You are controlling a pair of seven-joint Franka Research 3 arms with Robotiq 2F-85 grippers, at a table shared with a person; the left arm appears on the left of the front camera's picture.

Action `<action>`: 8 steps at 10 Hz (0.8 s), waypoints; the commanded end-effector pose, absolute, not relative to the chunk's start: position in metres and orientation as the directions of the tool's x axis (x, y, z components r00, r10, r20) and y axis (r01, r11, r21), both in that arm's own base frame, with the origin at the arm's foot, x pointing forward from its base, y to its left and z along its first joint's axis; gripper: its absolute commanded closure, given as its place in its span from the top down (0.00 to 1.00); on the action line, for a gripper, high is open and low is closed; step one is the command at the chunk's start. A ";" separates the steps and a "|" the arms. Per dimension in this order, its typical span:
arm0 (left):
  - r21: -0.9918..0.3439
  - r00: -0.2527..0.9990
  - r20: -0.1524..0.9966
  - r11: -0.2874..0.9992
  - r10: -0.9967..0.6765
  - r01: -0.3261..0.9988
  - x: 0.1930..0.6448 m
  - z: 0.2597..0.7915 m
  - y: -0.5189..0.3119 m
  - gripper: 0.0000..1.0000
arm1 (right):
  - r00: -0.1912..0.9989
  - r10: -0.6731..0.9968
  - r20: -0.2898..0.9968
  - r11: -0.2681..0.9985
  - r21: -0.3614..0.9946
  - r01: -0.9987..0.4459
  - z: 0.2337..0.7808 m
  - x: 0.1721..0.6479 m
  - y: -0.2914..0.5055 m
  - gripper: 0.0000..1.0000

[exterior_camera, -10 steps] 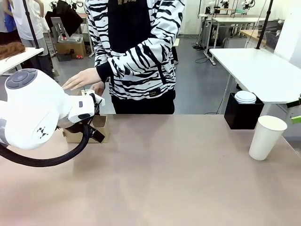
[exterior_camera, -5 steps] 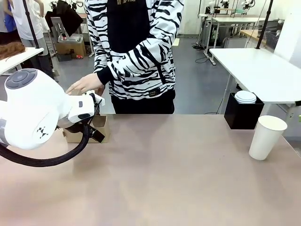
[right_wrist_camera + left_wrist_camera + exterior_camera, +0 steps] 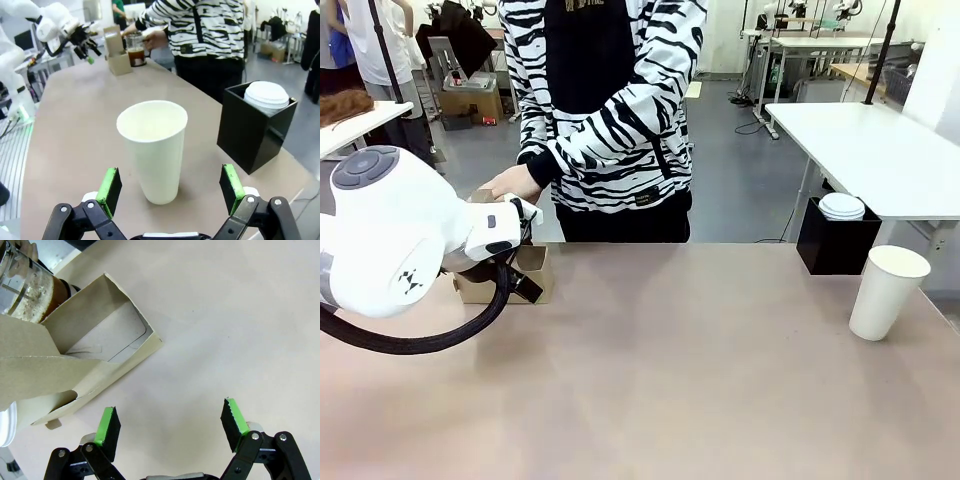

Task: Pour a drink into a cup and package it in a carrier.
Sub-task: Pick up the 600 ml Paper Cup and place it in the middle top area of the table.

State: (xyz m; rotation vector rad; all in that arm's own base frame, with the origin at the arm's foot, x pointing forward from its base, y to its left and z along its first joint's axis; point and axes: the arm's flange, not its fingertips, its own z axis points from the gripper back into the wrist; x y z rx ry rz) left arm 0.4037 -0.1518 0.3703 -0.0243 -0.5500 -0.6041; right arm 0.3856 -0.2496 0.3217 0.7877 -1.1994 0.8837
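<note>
Surface: a pale beige table is running between the robot and a person in a striped top. A workshop floor and further white tables are lying beyond.

Tool one, the left gripper: it is hanging over bare tabletop with its jaws spread wide, grasping nothing.
- Just ahead of it the carrier is standing. The slot facing the tool is showing bare cardboard, with nothing loaded.
- On the carrier's far side from the tool the glass jug is standing. The drink is sitting dark brown in its lower part.
- The person's hand is resting at the jug.

Tool two, the right gripper: its jaws are likewise spread and it is grasping nothing.
- Directly ahead, in line with the gap, the cup is standing upright. The gripper is not touching it, and its inside is showing plain white with no liquid.
- Beyond the cup and off to one side a black box is sitting at the table's edge, holding a stack of white cup lids.

Progress, as judged: nothing is poured yet, since the drink is all in the jug and the cup is dry. The carrier is waiting with one slot empty and a white-lidded cup in the other, well apart from the cup at the other end of the table. Pouring, bringing cup and carrier together, and seating the filled cup in a slot are all remaining.
</note>
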 end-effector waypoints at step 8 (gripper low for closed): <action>0.134 0.684 0.498 0.827 -0.533 0.546 0.403 0.371 -0.152 1.00 | 0.073 0.000 0.997 0.409 0.067 -0.910 0.246 0.410 -0.205 1.00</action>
